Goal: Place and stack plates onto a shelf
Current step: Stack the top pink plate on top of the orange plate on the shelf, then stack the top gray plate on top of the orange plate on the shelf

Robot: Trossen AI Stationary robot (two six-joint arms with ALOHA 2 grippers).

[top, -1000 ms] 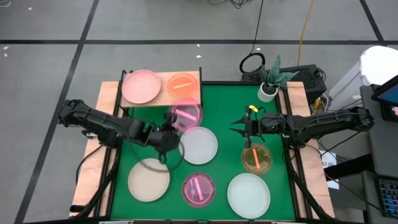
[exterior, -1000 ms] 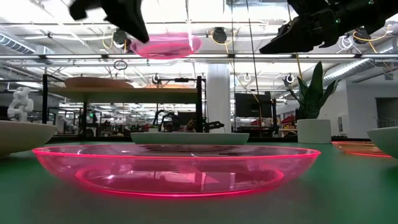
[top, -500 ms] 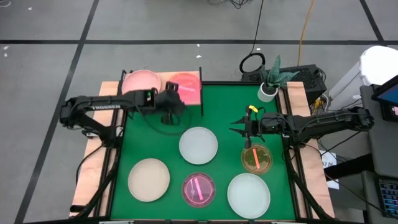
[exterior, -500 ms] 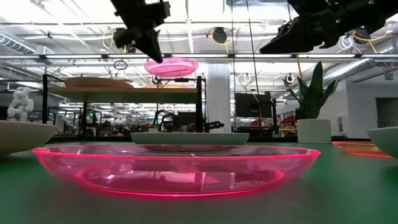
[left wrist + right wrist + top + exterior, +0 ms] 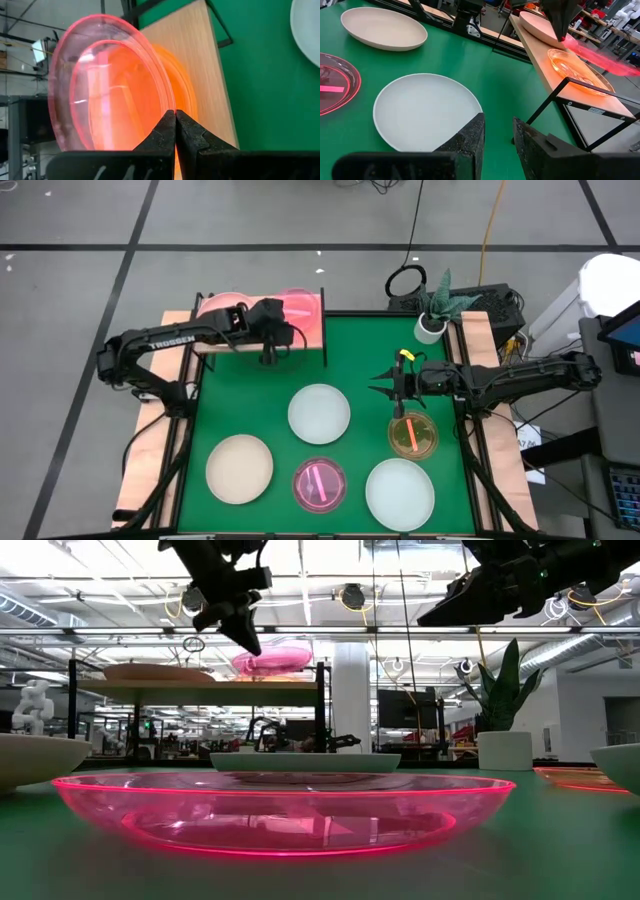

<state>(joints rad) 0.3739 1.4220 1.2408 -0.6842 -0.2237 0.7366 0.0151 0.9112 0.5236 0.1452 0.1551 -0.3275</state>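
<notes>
My left gripper is over the light-wood shelf at the table's far left, shut on a translucent magenta plate. That plate hovers low over the amber plate lying on the shelf's right half. I cannot tell whether the two plates touch. A pink plate lies on the shelf's left half. My right gripper is open and hangs above the table, right of centre, touching nothing. My left gripper pinches the magenta plate's rim between its two fingers. The fingers slant down from above and from the table's left. The plate is lifted over the shelf, close to level, with its hollow side up.
On the green table lie a mint-white plate at centre, a cream plate near left, a magenta plate near the front edge, another mint-white plate near right, and an amber plate. A potted plant stands at the far right.
My left gripper has carried the magenta plate from above the table's middle toward the far edge, over the shelf's right half, and now holds it above the amber plate there. It has stayed shut on the plate.
</notes>
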